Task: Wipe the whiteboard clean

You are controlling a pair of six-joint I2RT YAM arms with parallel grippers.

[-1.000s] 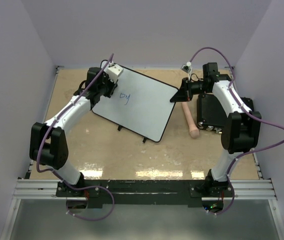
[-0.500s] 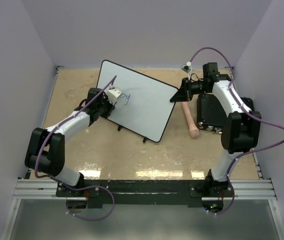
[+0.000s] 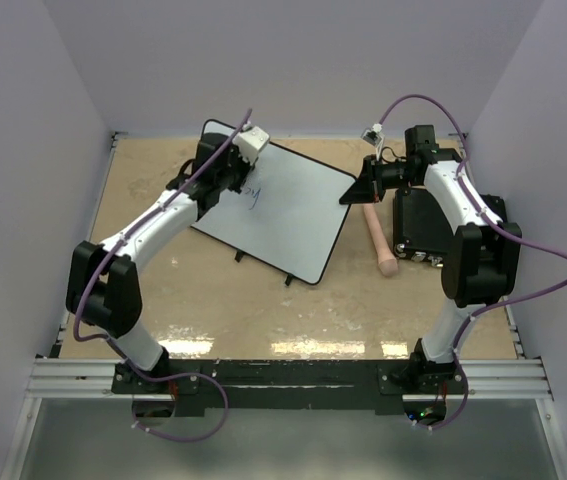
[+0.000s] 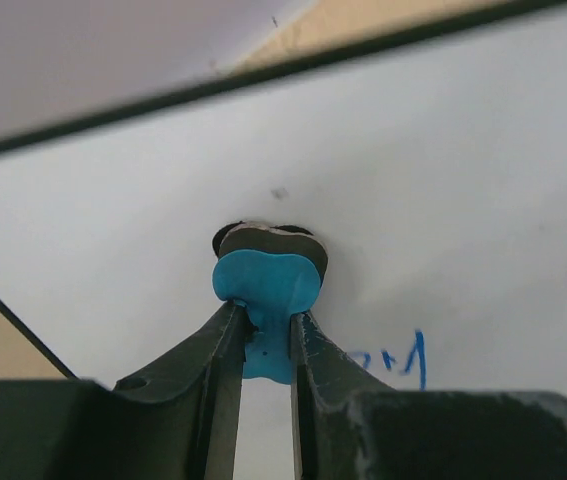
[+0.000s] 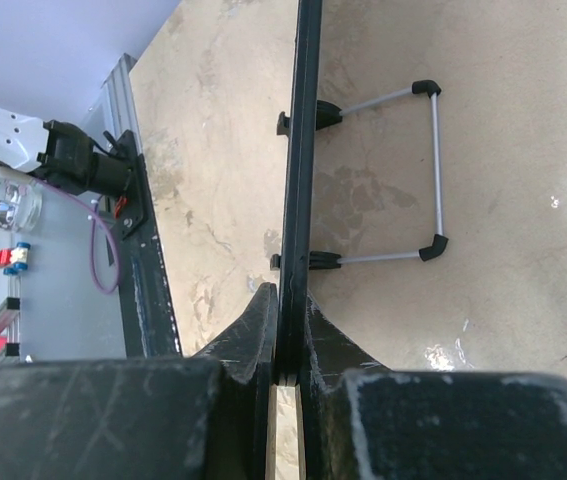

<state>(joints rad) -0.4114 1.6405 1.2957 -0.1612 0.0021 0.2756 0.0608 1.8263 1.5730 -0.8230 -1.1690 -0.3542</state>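
Observation:
The whiteboard (image 3: pixel 298 215) stands tilted on the table, with a bit of blue handwriting (image 3: pixel 255 198) on its left half. My left gripper (image 3: pixel 233 182) is shut on a blue eraser (image 4: pixel 266 283) whose dark pad presses against the white surface (image 4: pixel 453 180). The blue marks (image 4: pixel 395 360) lie just to its right. My right gripper (image 3: pixel 356 192) is shut on the board's right edge; in the right wrist view the thin black rim (image 5: pixel 303 150) runs between the jaws of that gripper (image 5: pixel 289 322).
A black rectangular box (image 3: pixel 419 225) lies under my right arm, and a pale wooden handle (image 3: pixel 381 240) lies beside it. The board's wire stand (image 5: pixel 435 170) rests on the tabletop behind it. Purple walls close in three sides.
My left gripper swept the eraser down toward the board's near left, then back up to the far part. Less of the blue writing shows. The right arm has stayed still.

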